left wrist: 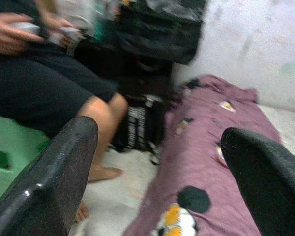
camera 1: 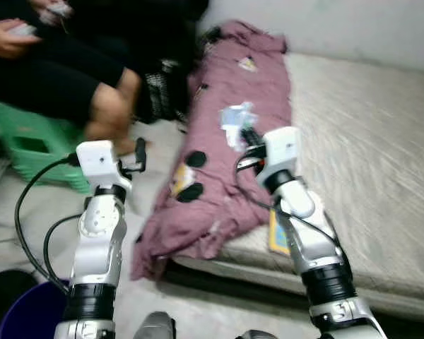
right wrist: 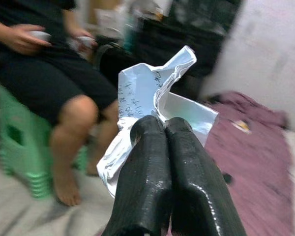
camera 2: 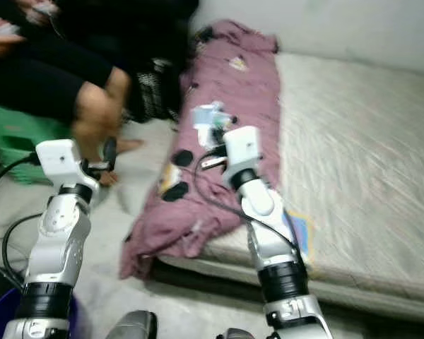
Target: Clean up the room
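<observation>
Pinching a crumpled sheet of paper (right wrist: 152, 108), the right gripper (right wrist: 165, 129) has its black fingers pressed together on the sheet's lower edge, raised above the maroon blanket (camera 1: 226, 141) draped over the mattress (camera 1: 367, 155). Most of the paper stands free beyond the fingertips, so the hold looks thin; a quick swing could let it slip out and drop back onto the blanket or the floor. The left gripper (left wrist: 157, 162) is spread wide and empty, held near the bed's edge. A seated person's knee (camera 1: 113, 106) on a green stool (camera 1: 35, 145) is close by, so a careless sweep risks contact.
</observation>
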`<state>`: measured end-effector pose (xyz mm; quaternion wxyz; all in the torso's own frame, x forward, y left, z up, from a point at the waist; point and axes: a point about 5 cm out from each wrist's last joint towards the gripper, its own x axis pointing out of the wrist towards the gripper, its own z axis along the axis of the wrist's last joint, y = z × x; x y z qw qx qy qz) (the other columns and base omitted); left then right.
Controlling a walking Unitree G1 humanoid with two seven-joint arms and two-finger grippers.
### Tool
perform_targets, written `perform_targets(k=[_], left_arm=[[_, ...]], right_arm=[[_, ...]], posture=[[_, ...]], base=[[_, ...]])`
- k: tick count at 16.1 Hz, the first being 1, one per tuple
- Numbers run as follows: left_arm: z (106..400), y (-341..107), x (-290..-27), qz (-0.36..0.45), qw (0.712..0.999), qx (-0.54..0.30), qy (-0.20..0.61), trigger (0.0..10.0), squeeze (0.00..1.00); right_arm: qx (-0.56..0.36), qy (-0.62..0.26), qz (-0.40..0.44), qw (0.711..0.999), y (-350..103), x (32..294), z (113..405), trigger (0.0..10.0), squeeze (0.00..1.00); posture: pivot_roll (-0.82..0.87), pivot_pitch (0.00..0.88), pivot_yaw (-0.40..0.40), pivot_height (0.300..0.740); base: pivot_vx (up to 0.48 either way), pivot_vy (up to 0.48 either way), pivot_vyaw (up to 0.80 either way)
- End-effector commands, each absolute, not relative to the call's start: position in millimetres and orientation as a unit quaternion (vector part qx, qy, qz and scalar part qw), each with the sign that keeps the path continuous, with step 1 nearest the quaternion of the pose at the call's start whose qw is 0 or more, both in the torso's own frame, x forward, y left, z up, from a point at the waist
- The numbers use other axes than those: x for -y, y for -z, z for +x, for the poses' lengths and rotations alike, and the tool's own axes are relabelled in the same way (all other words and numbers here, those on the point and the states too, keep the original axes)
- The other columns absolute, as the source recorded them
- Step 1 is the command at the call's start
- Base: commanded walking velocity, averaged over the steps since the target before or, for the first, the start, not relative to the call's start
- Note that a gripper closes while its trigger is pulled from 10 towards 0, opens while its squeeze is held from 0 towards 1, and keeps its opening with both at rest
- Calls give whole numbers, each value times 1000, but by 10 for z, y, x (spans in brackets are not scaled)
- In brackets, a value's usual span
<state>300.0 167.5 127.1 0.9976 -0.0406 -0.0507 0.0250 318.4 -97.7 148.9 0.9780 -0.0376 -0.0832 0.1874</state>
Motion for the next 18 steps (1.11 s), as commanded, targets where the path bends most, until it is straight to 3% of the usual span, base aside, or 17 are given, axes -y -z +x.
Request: perform_targets(k=[1, 7, 9, 18], left_arm=[[2961, -1249, -1616, -36, 998, 48, -18, 10000, 0], [2942, -1157, -1635, -3, 999, 42, -26, 10000, 0], [2910, -1112, -1688, -31, 998, 32, -43, 10000, 0], [2836, -1118, -1586, -24, 999, 28, -11, 10000, 0]], right_arm=[[84, -180, -42, 979, -1474, 1030, 3174, 10000, 0], [91, -194, -32, 976, -1476, 940, 3213, 10000, 0], [83, -201, -25, 976, -1410, 888, 3162, 10000, 0], [78, -212, -31, 974, -1366, 888, 3119, 10000, 0]], posture=[[25, 0, -36, 740], [38, 0, -60, 740], [41, 0, -64, 740], [44, 0, -76, 740]], base=[[0, 0, 800], [0, 0, 800], [0, 0, 800], [0, 0, 800]])
